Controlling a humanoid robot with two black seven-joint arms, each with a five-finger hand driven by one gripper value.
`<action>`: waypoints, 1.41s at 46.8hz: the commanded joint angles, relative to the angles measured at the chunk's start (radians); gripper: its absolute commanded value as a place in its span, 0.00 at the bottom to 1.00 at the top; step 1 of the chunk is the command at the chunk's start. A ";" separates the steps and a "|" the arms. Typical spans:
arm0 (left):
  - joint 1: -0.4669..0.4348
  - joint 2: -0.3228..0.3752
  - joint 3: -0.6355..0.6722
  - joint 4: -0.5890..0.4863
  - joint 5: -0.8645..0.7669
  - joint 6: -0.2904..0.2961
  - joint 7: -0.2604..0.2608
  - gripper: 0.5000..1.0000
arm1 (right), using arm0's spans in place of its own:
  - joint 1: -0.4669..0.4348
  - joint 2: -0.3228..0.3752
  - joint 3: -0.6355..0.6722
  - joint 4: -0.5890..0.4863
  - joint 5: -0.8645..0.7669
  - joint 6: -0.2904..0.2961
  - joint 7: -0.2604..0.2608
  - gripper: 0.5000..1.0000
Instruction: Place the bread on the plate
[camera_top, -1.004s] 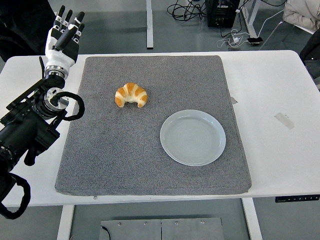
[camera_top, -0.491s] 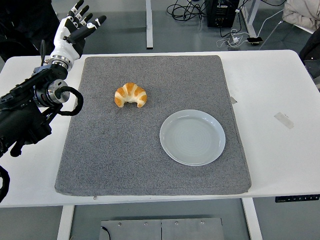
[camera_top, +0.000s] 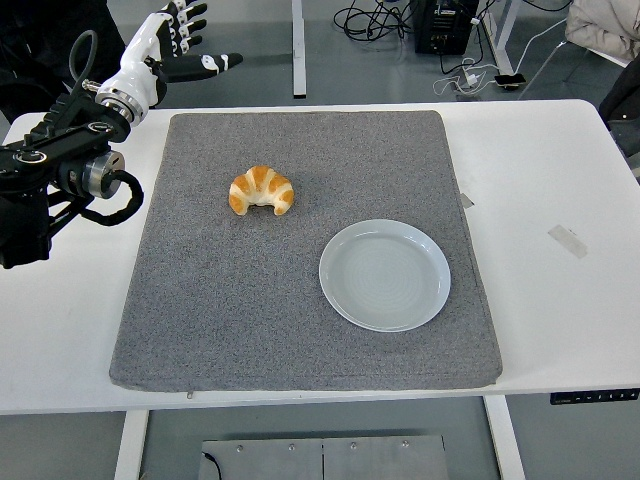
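Note:
A golden croissant (camera_top: 262, 189) lies on the grey mat (camera_top: 300, 300), left of centre and toward the back. A round pale blue plate (camera_top: 385, 274) sits on the mat to its lower right, with nothing on it. My left hand (camera_top: 180, 45) is raised beyond the mat's far left corner, fingers spread open and pointing right, holding nothing. It is well apart from the croissant, up and to the left of it. The right arm does not show.
The white table (camera_top: 560, 180) extends past the mat on both sides. A strip of tape (camera_top: 568, 241) lies on its right part. Cables and a black box (camera_top: 445, 25) sit on the floor behind the table.
My left arm has swung toward the back and right. The hand turned from pointing up to pointing right. Croissant and plate have not moved.

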 joint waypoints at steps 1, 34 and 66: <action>-0.031 0.024 0.055 -0.058 0.047 0.030 -0.002 0.95 | 0.000 0.000 0.000 0.000 0.000 0.000 0.000 1.00; -0.102 0.088 0.443 -0.377 0.438 0.400 -0.002 0.95 | 0.000 0.000 0.000 0.000 0.000 0.000 0.000 1.00; -0.105 0.026 0.599 -0.224 0.492 0.440 0.055 0.95 | 0.000 0.000 0.000 0.000 0.000 0.000 0.000 1.00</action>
